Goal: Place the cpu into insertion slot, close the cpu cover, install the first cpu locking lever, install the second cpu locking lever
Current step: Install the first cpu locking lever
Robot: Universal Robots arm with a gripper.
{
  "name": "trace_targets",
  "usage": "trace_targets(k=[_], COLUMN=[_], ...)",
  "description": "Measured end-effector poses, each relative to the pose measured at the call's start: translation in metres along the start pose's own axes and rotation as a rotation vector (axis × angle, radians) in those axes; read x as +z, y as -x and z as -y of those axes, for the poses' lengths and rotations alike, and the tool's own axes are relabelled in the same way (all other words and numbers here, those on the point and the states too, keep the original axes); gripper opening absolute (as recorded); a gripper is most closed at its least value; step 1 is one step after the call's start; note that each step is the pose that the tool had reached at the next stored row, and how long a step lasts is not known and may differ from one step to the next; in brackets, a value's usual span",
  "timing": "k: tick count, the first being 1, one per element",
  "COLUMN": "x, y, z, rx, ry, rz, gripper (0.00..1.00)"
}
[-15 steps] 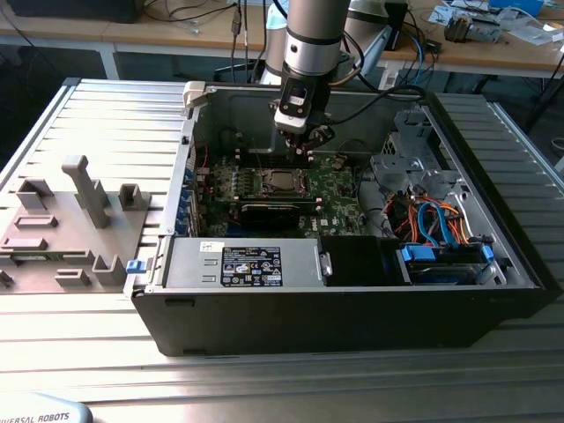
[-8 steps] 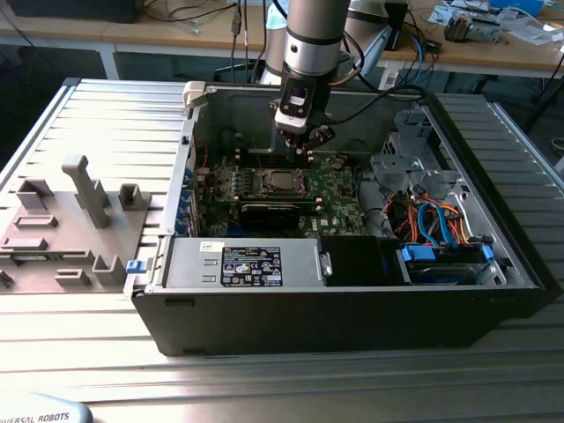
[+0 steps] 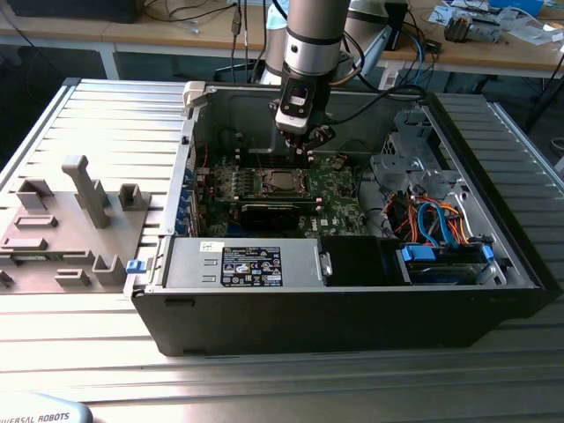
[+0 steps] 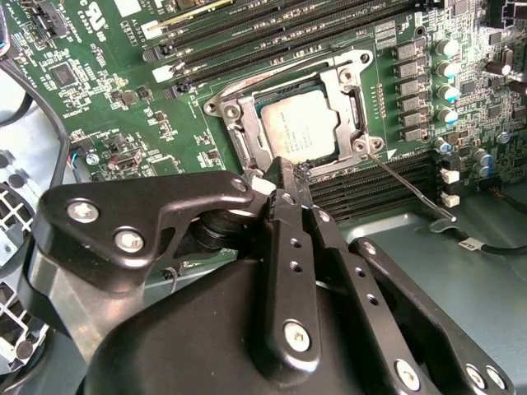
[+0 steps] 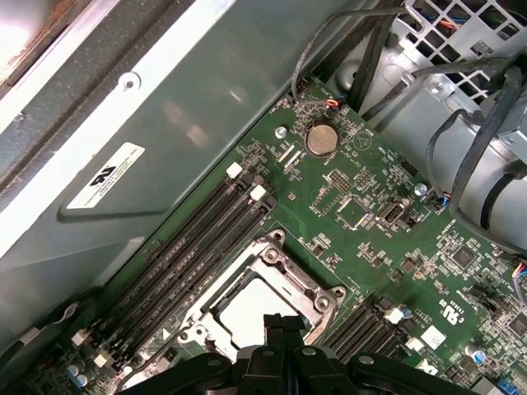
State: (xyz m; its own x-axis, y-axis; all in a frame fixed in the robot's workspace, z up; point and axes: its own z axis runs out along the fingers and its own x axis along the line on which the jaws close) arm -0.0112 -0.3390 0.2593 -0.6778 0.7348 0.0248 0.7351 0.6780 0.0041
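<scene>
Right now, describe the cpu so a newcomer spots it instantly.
Inside the open computer case, find the green motherboard. Near its middle, a silvery cpu cover frames the cpu: the only flat, dull silver-grey square, unlike the long black memory slots beside it.

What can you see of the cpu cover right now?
The cpu cover is a thin, silvery metal frame with a square middle opening. It lies flat and closed, and the grey top of the cpu shows through the opening. It has screw heads at its corners and sits on the green board. A wire lever angles away from one corner. The gripper, jaws shut, is at the cover's edge; contact cannot be confirmed.
</scene>
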Motion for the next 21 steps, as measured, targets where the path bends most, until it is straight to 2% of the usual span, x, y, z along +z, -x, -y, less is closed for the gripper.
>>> trace_targets(k=[21], x=[0.0000], y=[0.0000], z=[0.0000], rx=[-0.032], ry=[-0.0008], rz=[-0.0002], gripper=[0.11])
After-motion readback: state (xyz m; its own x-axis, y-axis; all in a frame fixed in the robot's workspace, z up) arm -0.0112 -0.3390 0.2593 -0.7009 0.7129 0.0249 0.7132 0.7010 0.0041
